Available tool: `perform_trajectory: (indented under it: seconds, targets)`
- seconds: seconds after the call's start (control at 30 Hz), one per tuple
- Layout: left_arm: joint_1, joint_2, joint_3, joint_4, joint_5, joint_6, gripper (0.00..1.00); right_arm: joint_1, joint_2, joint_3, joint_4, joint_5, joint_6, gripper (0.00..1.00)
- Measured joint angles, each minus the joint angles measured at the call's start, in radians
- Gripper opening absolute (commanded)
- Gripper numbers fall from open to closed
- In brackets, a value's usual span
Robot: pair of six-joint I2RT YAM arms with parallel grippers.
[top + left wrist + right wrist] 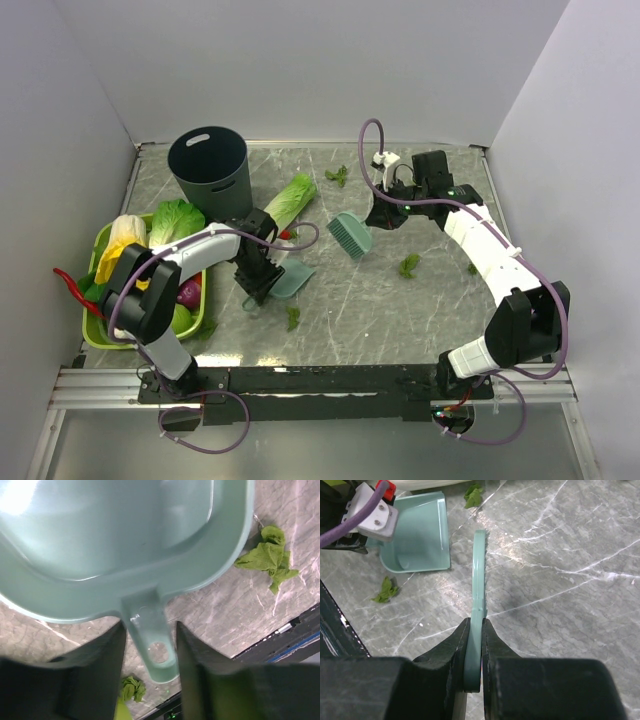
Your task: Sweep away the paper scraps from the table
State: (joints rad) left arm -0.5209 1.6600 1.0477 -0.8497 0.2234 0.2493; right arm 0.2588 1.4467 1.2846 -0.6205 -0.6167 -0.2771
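**Paper scraps** [409,265]: small green crumpled bits, scattered well apart on the marbled tabletop [400,335]. One is seen near a corner of the dustpan [125,540].
**Handling:** judged feather-light and soft, liable to skid or flutter. Not to be pinched; better pushed by bristles into the pan.
**Brush** [479,570]: stiff, clenched at its handle by the right claw [474,625].
**Dustpan:** rigid smooth plastic. Its handle is straddled by the left claw [150,630]; whether it is yet gripped cannot be told.

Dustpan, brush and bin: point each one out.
dustpan [150,630], left wrist view, on its handle.
brush [479,570], right wrist view, on its narrow back.
bin [215,195], top view, on its outer wall.
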Motion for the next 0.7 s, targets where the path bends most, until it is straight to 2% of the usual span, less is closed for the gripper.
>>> perform_trajectory:
  seconds: [0.2, 0.3, 0.33, 0.5, 0.7]
  targets:
    - [0.000, 0.005, 0.000, -0.007, 0.016, 0.030, 0.24, 0.000, 0.000, 0.005, 0.000, 0.008, -0.001, 0.00]
    - [0.000, 0.005, 0.000, -0.012, 0.026, 0.043, 0.09, 0.000, 0.000, 0.005, -0.001, 0.013, -0.001, 0.00]
    - [0.000, 0.004, 0.000, -0.014, 0.032, 0.047, 0.01, 0.000, 0.000, 0.005, -0.002, 0.017, -0.001, 0.00]
    - [0.000, -0.026, 0.000, -0.032, 0.051, 0.080, 0.01, 0.000, 0.000, 0.010, -0.029, 0.035, -0.005, 0.00]
    - [0.031, -0.173, 0.000, -0.031, 0.076, 0.089, 0.01, 0.001, 0.002, 0.041, -0.093, 0.039, -0.031, 0.00]
